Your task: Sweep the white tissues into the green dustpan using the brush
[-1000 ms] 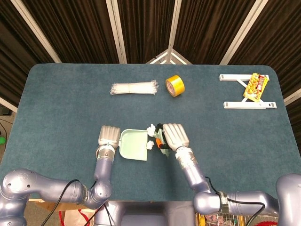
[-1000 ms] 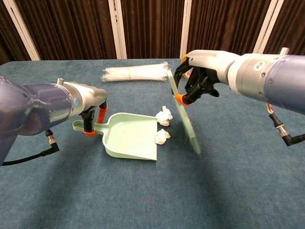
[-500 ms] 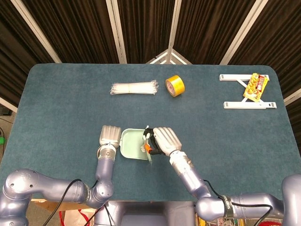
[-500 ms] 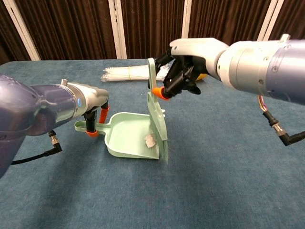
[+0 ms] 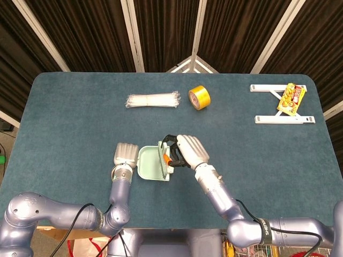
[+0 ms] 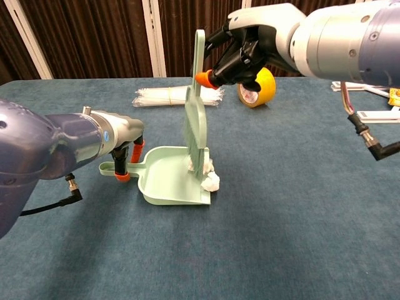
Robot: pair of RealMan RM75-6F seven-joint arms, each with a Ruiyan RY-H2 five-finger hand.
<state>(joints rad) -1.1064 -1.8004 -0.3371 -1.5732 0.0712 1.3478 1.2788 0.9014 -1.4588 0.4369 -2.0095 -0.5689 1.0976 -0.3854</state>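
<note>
The green dustpan (image 6: 164, 182) lies flat on the table, its mouth facing right. My left hand (image 6: 122, 149) grips its handle from above, and shows as (image 5: 126, 155) in the head view. My right hand (image 6: 251, 45) holds the green brush (image 6: 196, 119) by its upper handle, almost upright. The brush's lower end hangs above the pan's mouth. One white tissue (image 6: 210, 182) sits at the pan's right lip. Another tissue (image 6: 192, 164) peeks out from behind the brush inside the pan. From above, the right hand (image 5: 188, 152) hovers over the pan's (image 5: 148, 164) right edge.
A bundle of white zip ties (image 5: 153, 100) and a yellow tape roll (image 5: 199, 97) lie further back. A white frame (image 5: 268, 119) with a snack packet (image 5: 291, 99) on it sits at the far right. The table is blue-green cloth.
My right hand carried the brush leftward, pushing both tissues into the dustpan's mouth, then raised the brush to nearly upright. The left hand and dustpan stayed put.
</note>
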